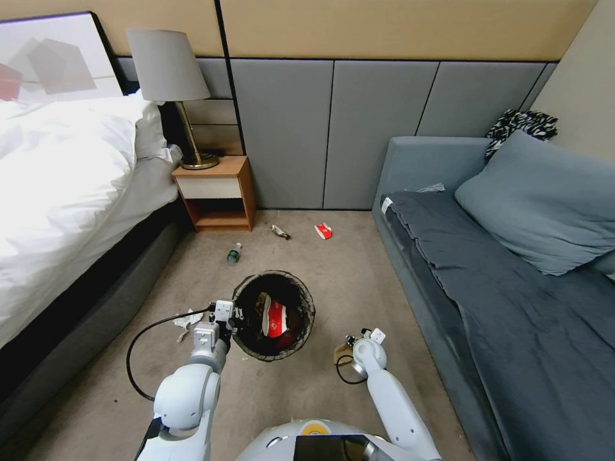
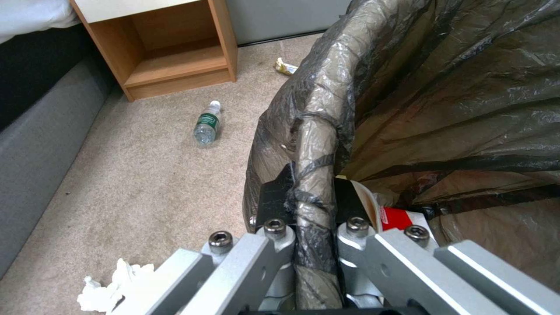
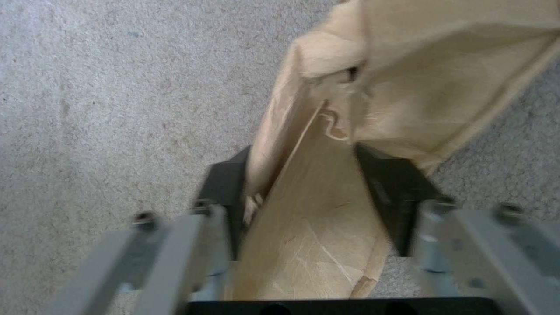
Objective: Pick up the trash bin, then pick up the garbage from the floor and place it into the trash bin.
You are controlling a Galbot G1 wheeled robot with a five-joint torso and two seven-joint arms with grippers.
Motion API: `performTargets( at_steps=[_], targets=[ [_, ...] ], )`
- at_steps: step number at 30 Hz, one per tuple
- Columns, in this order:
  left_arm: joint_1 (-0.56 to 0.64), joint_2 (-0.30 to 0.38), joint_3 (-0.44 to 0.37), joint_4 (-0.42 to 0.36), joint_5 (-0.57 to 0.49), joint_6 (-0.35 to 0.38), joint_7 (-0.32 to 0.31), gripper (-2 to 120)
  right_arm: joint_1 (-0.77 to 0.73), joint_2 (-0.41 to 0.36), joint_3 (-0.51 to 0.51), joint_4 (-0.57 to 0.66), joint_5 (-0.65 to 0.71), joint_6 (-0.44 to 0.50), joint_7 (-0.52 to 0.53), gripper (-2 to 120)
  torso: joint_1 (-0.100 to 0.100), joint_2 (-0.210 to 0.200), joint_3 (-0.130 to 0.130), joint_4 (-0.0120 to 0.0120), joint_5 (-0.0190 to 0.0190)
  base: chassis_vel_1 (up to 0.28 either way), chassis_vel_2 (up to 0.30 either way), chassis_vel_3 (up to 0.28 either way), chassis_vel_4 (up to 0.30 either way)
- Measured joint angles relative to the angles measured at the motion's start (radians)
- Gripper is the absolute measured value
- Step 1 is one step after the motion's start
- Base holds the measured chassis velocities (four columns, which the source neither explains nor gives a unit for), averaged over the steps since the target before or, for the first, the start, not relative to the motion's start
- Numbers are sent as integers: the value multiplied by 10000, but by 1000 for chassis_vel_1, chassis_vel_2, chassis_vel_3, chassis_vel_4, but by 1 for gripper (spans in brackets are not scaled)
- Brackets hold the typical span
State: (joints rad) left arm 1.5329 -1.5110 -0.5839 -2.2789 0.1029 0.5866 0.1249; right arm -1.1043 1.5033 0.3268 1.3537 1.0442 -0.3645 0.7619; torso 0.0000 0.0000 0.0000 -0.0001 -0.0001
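The left gripper (image 2: 306, 227) is clamped on the liner-wrapped rim of the trash bin (image 1: 274, 315), holding it over the carpet between bed and sofa.

The right gripper (image 3: 312, 192) is low at the floor just beside the bin. Its jaws straddle the brown paper bag (image 3: 362, 109), touching its sides, half-open; whether they grip firmly cannot be told.

Recommended: close fully on the doubled paper before lifting, since crumpled paper slips; keep the bin mouth level.

A red-and-white packet (image 1: 275, 318) already lies inside the bin. A bottle (image 1: 234, 254), a tissue (image 1: 186, 320) and another packet (image 1: 323, 231) lie on the floor.
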Motion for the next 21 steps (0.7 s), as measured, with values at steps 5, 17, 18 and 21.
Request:
performTargets(
  at_steps=[5, 17, 18, 21],
  targets=[
    [0, 0, 0, 0, 0, 0, 0, 1, 0, 2, 0, -2, 0, 3, 0, 44, 0, 0, 0, 0, 0, 0, 0, 0, 0],
    [-12, -1, -6, 4, 0, -4, 0, 1, 8, 21, -2, -10, -4, 34, 0, 0, 0, 0, 0, 1, 1, 0, 0, 0, 0],
    [-17, 0, -6, 7, 0, -5, 1, 1, 9, 22, -1, -10, -4, 36, 0, 0, 0, 0, 0, 1, 1, 0, 0, 0, 0],
    [-27, 0, -6, 16, 0, -5, 1, 1, 9, 23, -1, -6, -9, 40, 0, 0, 0, 0, 0, 1, 1, 0, 0, 0, 0]
  ],
)
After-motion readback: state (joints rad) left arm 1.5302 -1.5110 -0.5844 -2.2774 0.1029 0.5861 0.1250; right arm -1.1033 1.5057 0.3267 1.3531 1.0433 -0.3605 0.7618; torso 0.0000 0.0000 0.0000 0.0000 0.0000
